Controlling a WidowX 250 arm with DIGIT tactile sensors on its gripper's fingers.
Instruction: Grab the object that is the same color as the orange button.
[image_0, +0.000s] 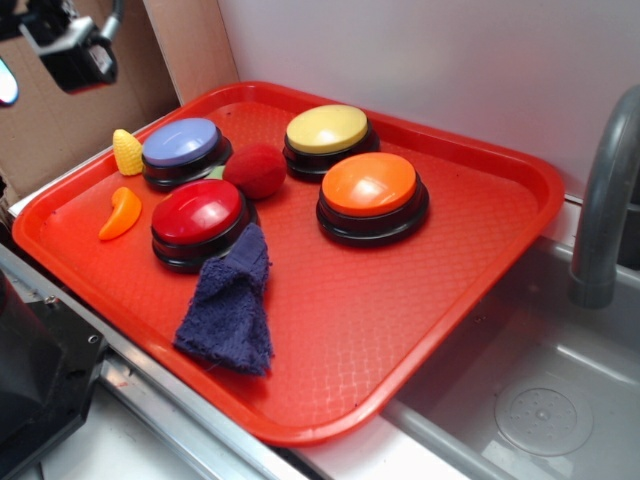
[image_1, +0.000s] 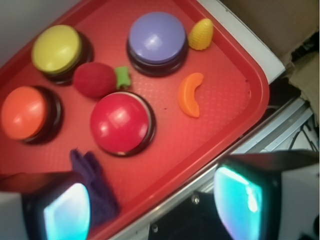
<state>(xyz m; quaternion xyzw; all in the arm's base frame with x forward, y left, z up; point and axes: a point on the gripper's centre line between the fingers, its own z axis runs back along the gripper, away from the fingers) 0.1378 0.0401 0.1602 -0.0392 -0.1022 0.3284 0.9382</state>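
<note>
The object, a small glossy orange crescent toy (image_0: 121, 213) (image_1: 190, 94), lies on the red tray (image_0: 400, 300) near its left edge, between the red-topped button and the tray rim. The orange button (image_0: 370, 190) (image_1: 24, 112) stands on its black base toward the tray's middle right. My gripper (image_1: 155, 205) is open, high above the tray's near-left edge, with nothing between its fingers (image_1: 245, 200). The crescent sits ahead of it, well clear of both fingers. In the exterior view the gripper's fingers show at the top left.
A red button (image_0: 198, 215), purple button (image_0: 182, 148) and yellow button (image_0: 327, 130) share the tray with a fuzzy red ball (image_0: 255, 170), a yellow corn toy (image_0: 127, 152) and a crumpled blue cloth (image_0: 230, 300). A sink (image_0: 540, 410) and grey faucet (image_0: 605, 200) lie to the right.
</note>
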